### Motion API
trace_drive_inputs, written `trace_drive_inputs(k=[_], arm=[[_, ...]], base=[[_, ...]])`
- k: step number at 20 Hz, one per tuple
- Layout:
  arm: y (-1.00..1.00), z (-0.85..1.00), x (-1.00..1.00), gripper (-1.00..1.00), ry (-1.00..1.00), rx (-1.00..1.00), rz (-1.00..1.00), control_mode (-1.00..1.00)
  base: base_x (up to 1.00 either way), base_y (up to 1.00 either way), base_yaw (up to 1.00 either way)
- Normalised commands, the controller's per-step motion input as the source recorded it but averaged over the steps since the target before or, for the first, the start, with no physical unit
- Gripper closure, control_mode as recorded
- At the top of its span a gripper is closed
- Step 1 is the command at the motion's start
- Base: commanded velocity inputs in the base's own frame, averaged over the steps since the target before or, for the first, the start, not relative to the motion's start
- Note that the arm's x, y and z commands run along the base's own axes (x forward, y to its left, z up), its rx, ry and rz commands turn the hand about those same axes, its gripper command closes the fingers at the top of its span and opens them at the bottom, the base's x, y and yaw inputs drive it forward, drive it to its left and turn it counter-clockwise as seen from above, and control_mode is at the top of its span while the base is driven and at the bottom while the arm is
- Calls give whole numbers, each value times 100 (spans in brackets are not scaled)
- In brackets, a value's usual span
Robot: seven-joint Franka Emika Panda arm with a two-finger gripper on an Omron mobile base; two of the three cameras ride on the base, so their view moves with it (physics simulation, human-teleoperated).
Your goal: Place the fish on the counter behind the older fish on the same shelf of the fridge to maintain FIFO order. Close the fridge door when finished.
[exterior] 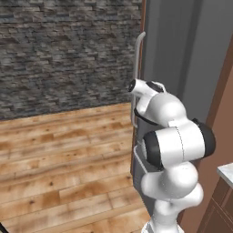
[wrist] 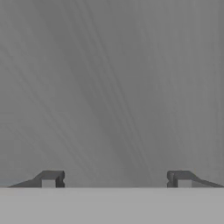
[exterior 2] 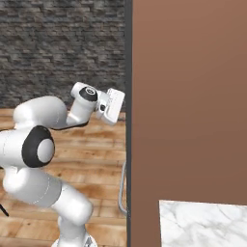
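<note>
The gripper [wrist: 114,179] is seen in the hand view with its two dark fingertips [wrist: 51,178] set wide apart, and nothing is held between them. A plain brushed grey surface is faced by the fingers at close range; from the base views this is taken to be the fridge door [exterior: 182,59].

In the left base view the door is seen as a tall grey panel standing at a slant behind the arm, with its long light grey bar handle [exterior: 136,73] running down its left edge. The white wrist of the arm is pressed up close to the panel, just beside the handle (whether it is actually touched cannot be told). In the right base view the hand is seen reaching toward the dark edge of the door [exterior 2: 128,96], beside a broad brown wood panel [exterior 2: 188,96].

A corner of the marble counter [exterior 2: 202,224] is shown at the lower right of the right base view, and a small part of it is also seen in the left base view over brown cabinets [exterior: 218,205]. A wooden floor [exterior: 59,159] and a dark stone wall [exterior: 63,50] lie behind the arm.
</note>
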Motion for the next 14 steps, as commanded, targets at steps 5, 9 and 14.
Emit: trace_drive_inputs(k=[5, 9, 14], arm=[[-69, -17, 0, -100, -9, 1, -11, -100], [-62, -16, 0, -100, -5, 2, -9, -100], [-33, -25, -14, -100, -11, 0, -5, -100]], base=[[0, 0, 0], [0, 0, 0], [0, 0, 0]])
